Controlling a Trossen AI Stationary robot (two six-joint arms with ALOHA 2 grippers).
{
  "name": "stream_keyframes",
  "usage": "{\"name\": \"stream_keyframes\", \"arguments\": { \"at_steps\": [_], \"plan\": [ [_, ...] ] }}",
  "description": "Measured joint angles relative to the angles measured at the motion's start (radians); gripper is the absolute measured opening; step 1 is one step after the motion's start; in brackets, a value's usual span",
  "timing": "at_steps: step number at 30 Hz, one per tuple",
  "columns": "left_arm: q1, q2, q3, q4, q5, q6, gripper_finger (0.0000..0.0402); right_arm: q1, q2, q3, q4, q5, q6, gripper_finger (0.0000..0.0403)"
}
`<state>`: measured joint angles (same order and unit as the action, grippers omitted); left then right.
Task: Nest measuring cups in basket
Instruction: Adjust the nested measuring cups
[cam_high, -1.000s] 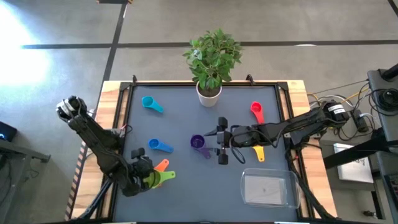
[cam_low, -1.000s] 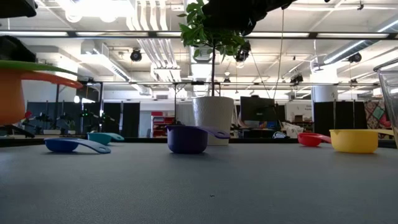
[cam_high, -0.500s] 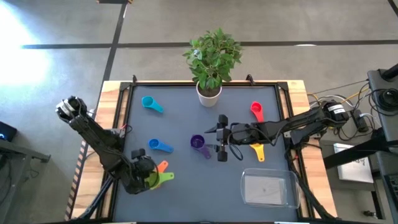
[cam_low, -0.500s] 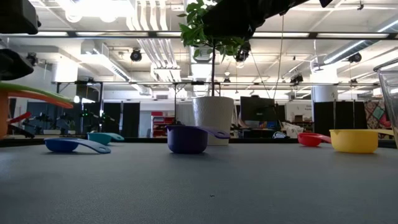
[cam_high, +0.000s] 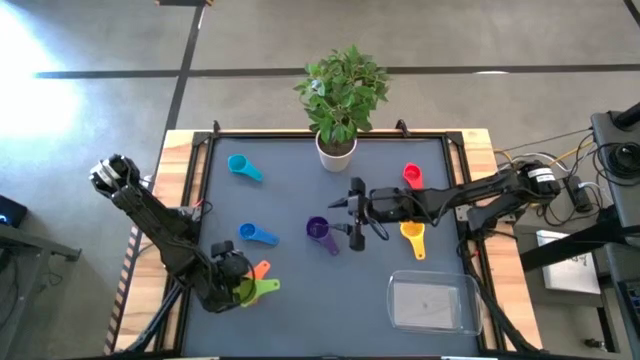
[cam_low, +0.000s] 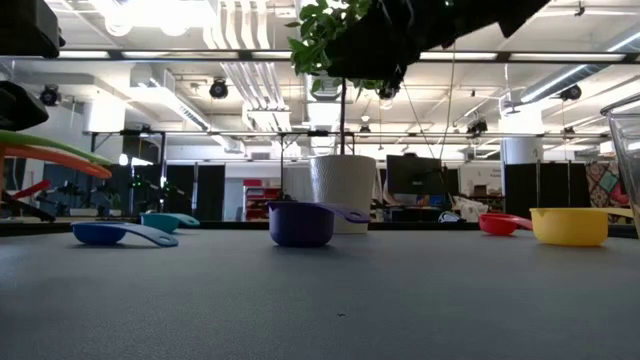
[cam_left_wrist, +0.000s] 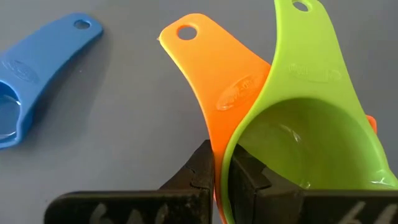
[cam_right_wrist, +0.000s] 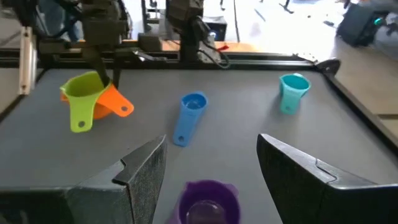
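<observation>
My left gripper (cam_high: 232, 287) is shut on a green cup (cam_left_wrist: 305, 143) nested in an orange cup (cam_left_wrist: 211, 81), near the table's near-left corner. My right gripper (cam_high: 357, 213) hangs open at mid-table, just right of the purple cup (cam_high: 318, 230), which sits upright on its base; in the right wrist view the purple cup (cam_right_wrist: 208, 200) lies below the open fingers. Blue cup (cam_high: 256, 234), teal cup (cam_high: 241, 166), red cup (cam_high: 411, 177) and yellow cup (cam_high: 412, 236) rest on the mat. The clear basket (cam_high: 432, 302) sits at the near right. My left gripper pinches the nested walls of the green and orange cups at the rim (cam_left_wrist: 225, 163), beside the handles. One finger (cam_left_wrist: 249, 177) is inside the green bowl and the other (cam_left_wrist: 200, 167) is outside the orange wall. Both handles (cam_low: 55, 152) stick out above the table.
A white plant pot (cam_high: 337, 150) with a leafy plant stands at the far edge's middle. Wooden table rails (cam_high: 185, 170) frame the dark mat. Open mat lies between the purple cup and the basket.
My left gripper has carried the green and orange cups a little toward the table's left edge; in the low view they have slid mostly out of the picture. My right gripper, still open, has moved a short way toward the far edge.
</observation>
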<state>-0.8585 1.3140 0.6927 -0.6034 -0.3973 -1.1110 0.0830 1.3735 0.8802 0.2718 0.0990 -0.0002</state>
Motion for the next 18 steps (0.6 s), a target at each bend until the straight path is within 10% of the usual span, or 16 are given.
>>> {"name": "stream_keyframes", "arguments": {
  "at_steps": [18],
  "plan": [
    [0.002,0.000,-0.010,-0.001,0.018,-0.024,0.0007,-0.070,-0.001,-0.087,0.139,-0.109,0.032,0.0238]
  ]
}}
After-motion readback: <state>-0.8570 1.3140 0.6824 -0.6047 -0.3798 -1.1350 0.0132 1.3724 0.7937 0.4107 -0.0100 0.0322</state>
